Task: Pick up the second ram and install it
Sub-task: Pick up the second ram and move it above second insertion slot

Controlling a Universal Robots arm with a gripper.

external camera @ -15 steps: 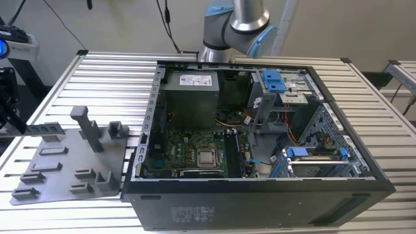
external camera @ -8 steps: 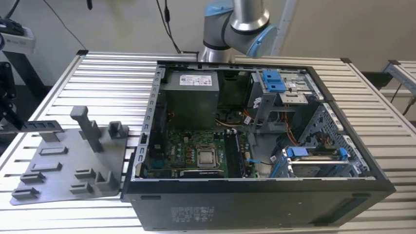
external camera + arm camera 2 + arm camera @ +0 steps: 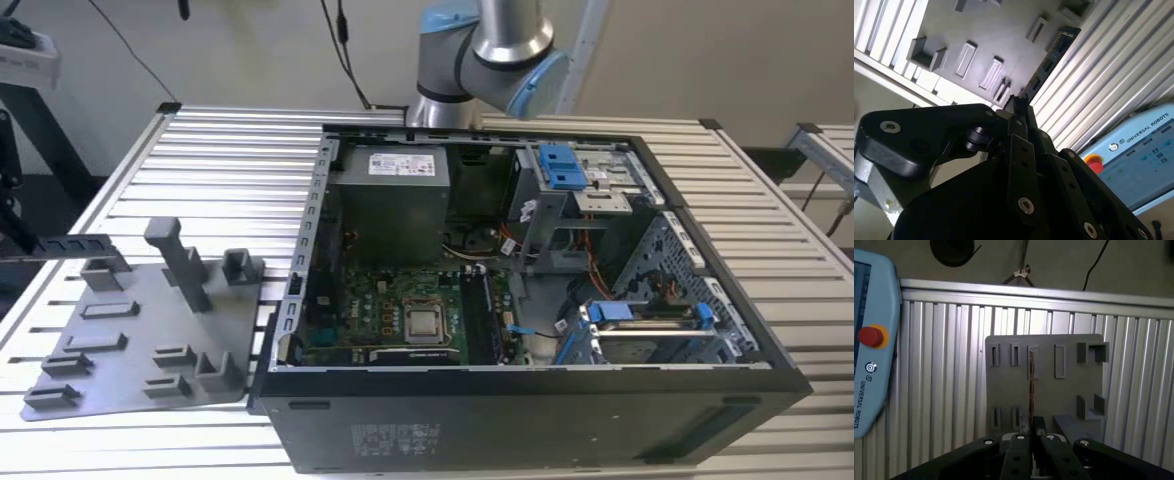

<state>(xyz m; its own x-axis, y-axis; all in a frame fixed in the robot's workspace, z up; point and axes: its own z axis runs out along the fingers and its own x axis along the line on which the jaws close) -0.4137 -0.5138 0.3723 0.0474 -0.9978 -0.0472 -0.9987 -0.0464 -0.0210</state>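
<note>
Pincer (image 3: 1033, 429) is clenched on one end of the ram (image 3: 1031, 382), which juts out edge-on in front of the grey plate (image 3: 1066, 390) on the slatted table (image 3: 944, 365). Gripping the end leaves most of the stick free, likely for seating it. Whether its far end is clear of the plate I cannot tell. A pendant (image 3: 869, 340) lies nearby. In the exterior view the open case (image 3: 694, 330) sits just beside the plate, and its walls, drive cage (image 3: 574, 190) and loose cables (image 3: 534, 332) crowd the slots (image 3: 483, 318) on the board (image 3: 360, 310)
</note>
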